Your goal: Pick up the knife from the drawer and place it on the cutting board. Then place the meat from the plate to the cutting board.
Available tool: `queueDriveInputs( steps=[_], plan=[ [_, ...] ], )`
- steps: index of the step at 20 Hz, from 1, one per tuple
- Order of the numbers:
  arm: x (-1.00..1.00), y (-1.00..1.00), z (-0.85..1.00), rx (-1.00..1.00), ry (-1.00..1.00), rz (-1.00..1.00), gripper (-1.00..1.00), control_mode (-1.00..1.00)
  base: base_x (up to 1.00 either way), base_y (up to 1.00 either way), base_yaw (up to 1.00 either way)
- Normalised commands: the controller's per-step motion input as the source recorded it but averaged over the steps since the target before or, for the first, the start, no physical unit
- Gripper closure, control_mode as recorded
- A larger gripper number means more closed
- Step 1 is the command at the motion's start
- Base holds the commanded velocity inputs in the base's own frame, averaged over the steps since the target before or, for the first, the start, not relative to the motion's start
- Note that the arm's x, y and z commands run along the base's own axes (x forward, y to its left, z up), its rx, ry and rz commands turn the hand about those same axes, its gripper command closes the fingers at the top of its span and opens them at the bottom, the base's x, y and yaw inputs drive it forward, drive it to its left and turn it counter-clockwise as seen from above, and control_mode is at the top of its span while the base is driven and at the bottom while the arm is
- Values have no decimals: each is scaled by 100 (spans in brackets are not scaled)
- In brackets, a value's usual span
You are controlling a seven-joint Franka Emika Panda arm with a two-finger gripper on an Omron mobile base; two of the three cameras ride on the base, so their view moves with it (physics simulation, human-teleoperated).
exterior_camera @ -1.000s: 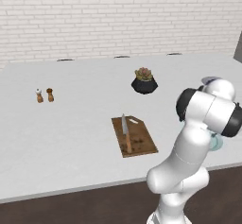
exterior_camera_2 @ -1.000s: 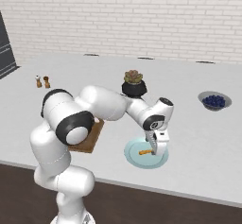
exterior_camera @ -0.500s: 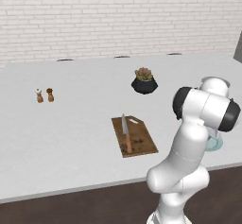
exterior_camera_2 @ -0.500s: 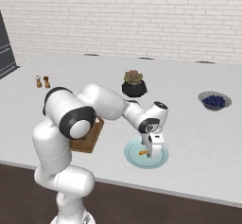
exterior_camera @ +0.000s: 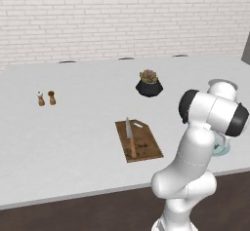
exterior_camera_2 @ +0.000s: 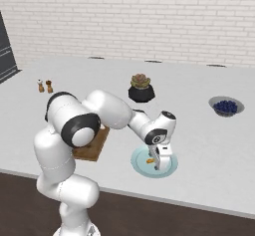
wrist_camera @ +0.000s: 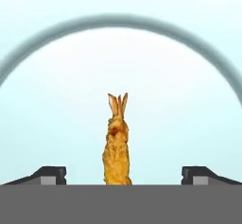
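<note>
1. The white counter (exterior_camera: pixel 73 142) runs along a white brick wall (exterior_camera: pixel 122 15). Far to the left on it stand 2 small shakers (exterior_camera: pixel 46 98), side by side, well apart from everything else.
2. A dark pot with a small plant (exterior_camera: pixel 149 85) stands toward the back of the counter, behind the cutting board (exterior_camera: pixel 138 141) and clear of it.
3. In the right base view a grey bowl of dark blue berries (exterior_camera_2: pixel 226 106) sits off to the right, well apart from the plate (exterior_camera_2: pixel 169 168).
4. The knife (exterior_camera: pixel 130 137) lies lengthwise on the cutting board, blade toward the wall, wooden handle toward the counter's near edge.
5. In the left base view the arm's own white elbow stands in front of the plate, so a sliver of its rim shows beside the arm.
6. The plate is pale blue with a grey ring and sits near the counter's front edge, just right of the board.
7. The meat (wrist_camera: pixel 117 142), a golden breaded piece with a forked tail end, lies on the plate.
8. The gripper (exterior_camera_2: pixel 158 164) points down over the plate, jaws spread wide. In the hand view the 2 fingertips (wrist_camera: pixel 49 174) flank the meat with clear space on each side, touching nothing.
</note>
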Motion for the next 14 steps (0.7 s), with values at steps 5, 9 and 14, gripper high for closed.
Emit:
queueDriveInputs(
  steps=[5,9,14],
  plan=[
    [1,7,-11,0,0,0,-100,-100,0,0,0],
    [0,21,-13,0,0,0,100,-100,0,0,0],
    [2,20,-2,0,3,0,100,-100,0,0,0]
  ],
)
